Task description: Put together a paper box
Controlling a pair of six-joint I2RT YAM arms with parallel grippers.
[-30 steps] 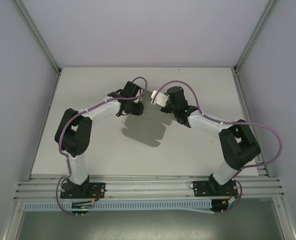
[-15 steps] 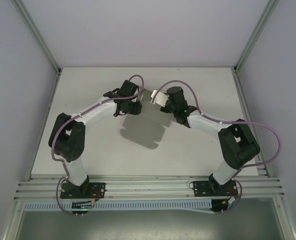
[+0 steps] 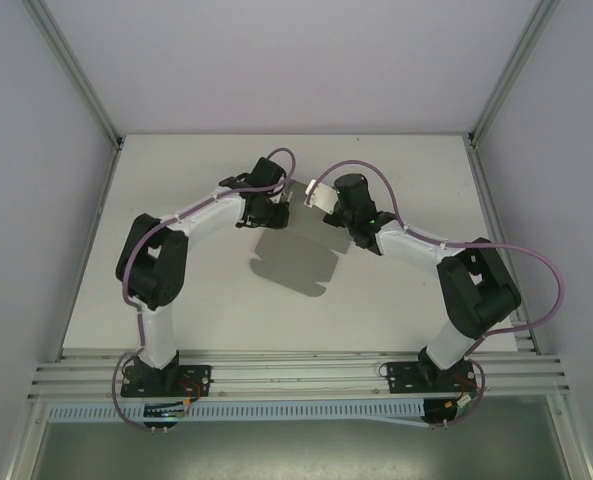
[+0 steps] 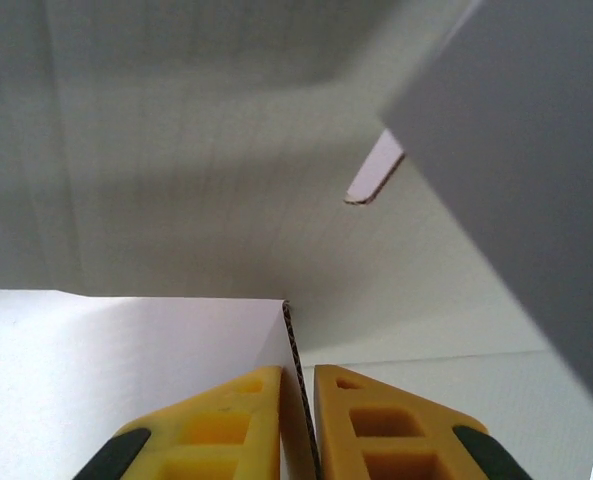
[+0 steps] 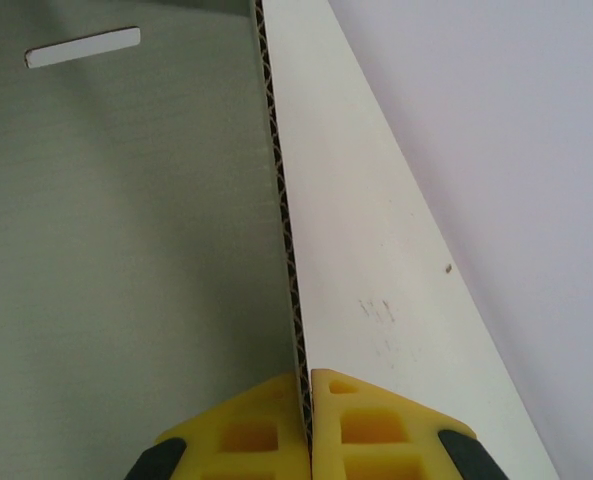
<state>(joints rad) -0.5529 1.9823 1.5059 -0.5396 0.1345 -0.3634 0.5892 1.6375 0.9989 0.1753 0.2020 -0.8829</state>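
I hold the paper box (image 3: 306, 192) raised over the tabletop (image 3: 176, 170), right pincer (image 5: 308, 378) clamped tight on one edge, left pincer (image 4: 298, 375) narrowed onto another edge

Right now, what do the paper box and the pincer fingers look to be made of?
The paper box looks like thin corrugated card, matte pale grey: its cut edge shows a fluted core. The fingers of the right pincer look like moulded yellow plastic or rubber, matte, with recessed pockets; which of the two, I cannot tell.
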